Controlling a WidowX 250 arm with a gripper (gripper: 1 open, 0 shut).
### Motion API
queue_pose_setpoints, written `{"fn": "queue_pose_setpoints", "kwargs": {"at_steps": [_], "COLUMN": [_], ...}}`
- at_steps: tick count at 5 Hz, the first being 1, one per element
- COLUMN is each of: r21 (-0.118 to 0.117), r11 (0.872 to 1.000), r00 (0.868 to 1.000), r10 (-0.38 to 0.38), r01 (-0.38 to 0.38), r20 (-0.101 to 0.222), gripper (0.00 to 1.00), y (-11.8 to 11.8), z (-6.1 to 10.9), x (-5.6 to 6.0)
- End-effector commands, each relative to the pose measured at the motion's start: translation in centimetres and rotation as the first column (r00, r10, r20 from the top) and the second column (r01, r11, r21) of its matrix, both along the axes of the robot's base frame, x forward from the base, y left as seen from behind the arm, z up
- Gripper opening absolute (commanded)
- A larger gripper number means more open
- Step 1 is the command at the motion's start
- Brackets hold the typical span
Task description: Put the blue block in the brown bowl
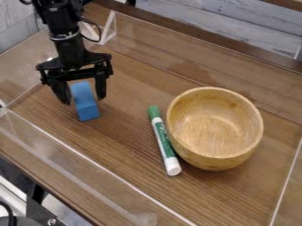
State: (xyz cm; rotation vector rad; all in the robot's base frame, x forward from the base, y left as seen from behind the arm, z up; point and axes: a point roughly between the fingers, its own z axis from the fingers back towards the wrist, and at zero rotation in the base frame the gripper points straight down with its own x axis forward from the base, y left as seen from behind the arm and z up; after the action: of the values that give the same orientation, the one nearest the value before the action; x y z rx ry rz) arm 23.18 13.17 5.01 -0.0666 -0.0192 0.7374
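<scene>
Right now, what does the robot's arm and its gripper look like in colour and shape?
The arm is black and slim, built of blocky segments, entering from the top left. The gripper is black too: a wide crossbar carrying two thick, straight jaws that taper slightly downward. A dark thin cable or strap seems to loop beside the wrist, though it is too small to be sure. No markings are legible.
</scene>
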Motion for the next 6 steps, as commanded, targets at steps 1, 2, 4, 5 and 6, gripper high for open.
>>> {"fn": "queue_pose_setpoints", "kwargs": {"at_steps": [1, 2, 4, 5, 6], "r21": [0.019, 0.018, 0.015, 0.012, 0.01], "r11": [1.0, 1.0, 1.0, 1.0, 1.0], "r00": [1.0, 1.0, 1.0, 0.999, 0.999], "r10": [0.001, 0.002, 0.008, 0.017, 0.026], "r01": [-0.002, -0.003, -0.008, -0.017, -0.026], "r20": [0.029, 0.027, 0.026, 0.03, 0.034], "gripper": [1.0, 1.0, 1.0, 1.0, 1.0], "y": [0.2, 0.1, 0.0, 0.0, 0.1], "z": [1.0, 1.1, 1.4, 0.6, -0.1], "x": [0.4, 0.4, 0.5, 0.6, 0.6]}}
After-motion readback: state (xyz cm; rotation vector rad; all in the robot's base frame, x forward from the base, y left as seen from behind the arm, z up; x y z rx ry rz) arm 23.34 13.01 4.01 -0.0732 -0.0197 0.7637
